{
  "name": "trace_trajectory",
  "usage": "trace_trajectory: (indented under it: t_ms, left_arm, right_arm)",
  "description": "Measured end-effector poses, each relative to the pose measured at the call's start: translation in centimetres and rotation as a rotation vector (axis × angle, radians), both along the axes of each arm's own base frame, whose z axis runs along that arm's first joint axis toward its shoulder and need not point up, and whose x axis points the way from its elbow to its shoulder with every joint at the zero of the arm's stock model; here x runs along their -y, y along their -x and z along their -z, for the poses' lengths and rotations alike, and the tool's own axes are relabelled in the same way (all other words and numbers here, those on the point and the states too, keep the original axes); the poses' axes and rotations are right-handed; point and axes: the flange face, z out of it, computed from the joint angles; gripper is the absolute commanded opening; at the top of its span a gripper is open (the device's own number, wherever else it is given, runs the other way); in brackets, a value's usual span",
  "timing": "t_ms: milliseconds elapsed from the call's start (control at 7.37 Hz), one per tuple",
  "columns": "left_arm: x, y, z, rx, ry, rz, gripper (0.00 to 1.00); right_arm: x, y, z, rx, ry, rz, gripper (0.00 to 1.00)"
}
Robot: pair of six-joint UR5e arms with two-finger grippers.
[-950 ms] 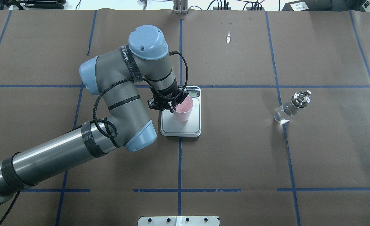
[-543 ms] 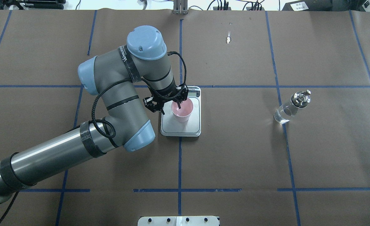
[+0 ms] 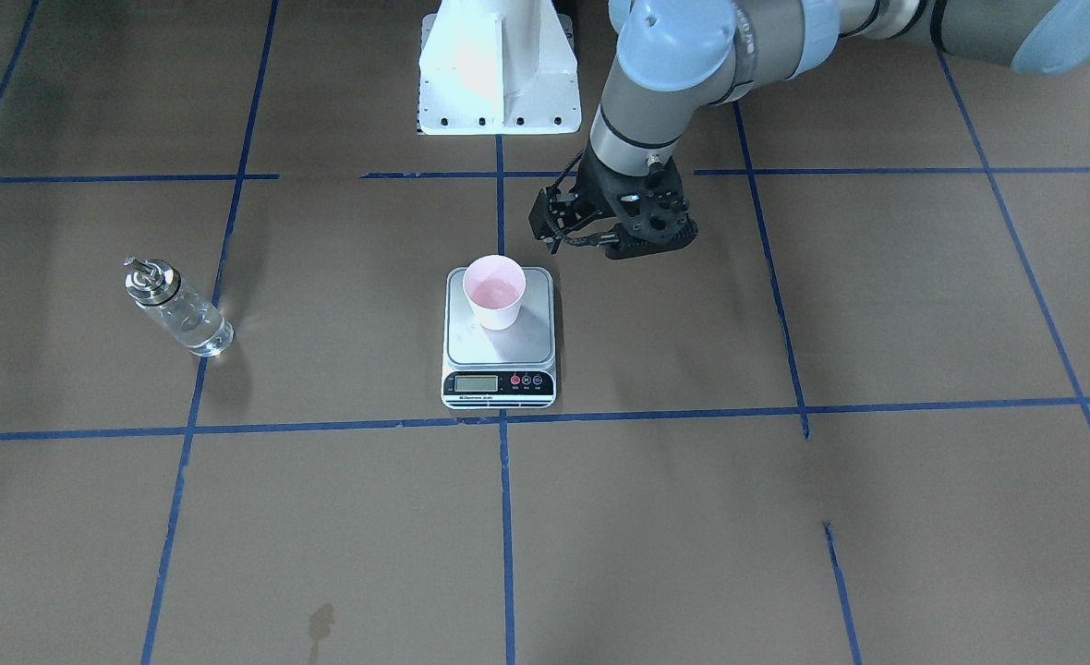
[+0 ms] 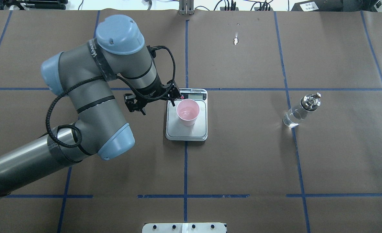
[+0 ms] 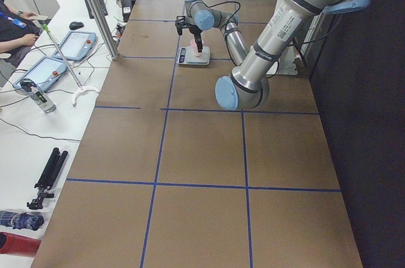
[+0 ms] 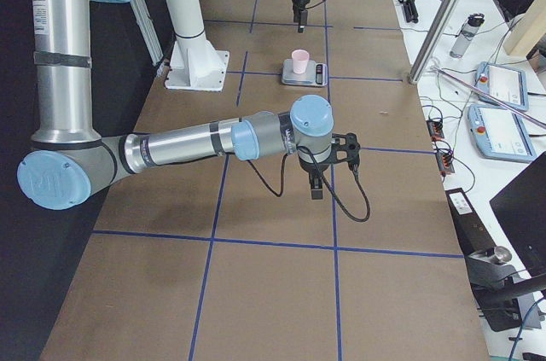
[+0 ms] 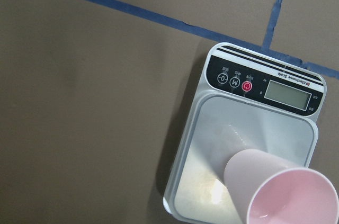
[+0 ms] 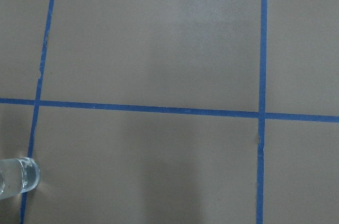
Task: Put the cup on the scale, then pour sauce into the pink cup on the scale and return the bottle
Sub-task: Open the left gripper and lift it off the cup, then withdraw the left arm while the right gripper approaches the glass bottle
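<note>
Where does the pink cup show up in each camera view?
Front-facing: cup at centre, on the scale, at the end away from its display.
Overhead: cup just above centre.
Exterior left: cup tiny, top centre.
Exterior right: cup small, top centre.
Left wrist: cup in bottom right corner.
Right wrist: not in view.
Shared landmark: the scale beneath it.

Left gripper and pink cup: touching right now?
Apart. The front-facing view shows bare table between the left gripper and the cup standing on the scale.
</note>
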Motion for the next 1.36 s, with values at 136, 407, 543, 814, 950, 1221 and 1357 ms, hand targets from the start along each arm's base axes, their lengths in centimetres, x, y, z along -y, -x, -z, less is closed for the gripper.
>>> trace_trajectory:
  t_ms: [136,407,543,814,950,1221,1357]
  left_arm:
    - [-0.8,2.8,-1.2,0.0,-0.032,-0.006,1.0]
    - [-0.8,7.5,-3.1,0.017,-0.096,-0.013,1.0]
    - [-0.7,9.2,-3.7,0.023,-0.122,-0.013,1.0]
    - [-1.4,11.9,-4.5,0.022,-0.149,-0.003,1.0]
    - [-1.7,13.2,-5.0,0.024,-0.166,-0.002,1.0]
    - [-1.1,16.5,-7.0,0.053,-0.23,-0.017,1.0]
    - [-0.6,17.8,-8.2,0.072,-0.255,-0.028,1.0]
  right_arm:
    - [-0.6,2.0,2.2,-0.021,0.011,-0.018,1.0]
    - [-3.2,7.4,8.4,-0.038,0.04,-0.065,1.0]
    - [-5.2,9.8,11.4,-0.026,0.058,-0.084,1.0]
    - [-9.6,15.6,16.0,-0.036,0.1,-0.131,1.0]
    - [-11.6,19.2,17.5,-0.062,0.099,-0.153,1.0]
    - [-14.4,25.0,19.0,-0.067,0.066,-0.249,1.0]
    - [-15.5,26.6,19.1,-0.043,0.045,-0.28,1.0]
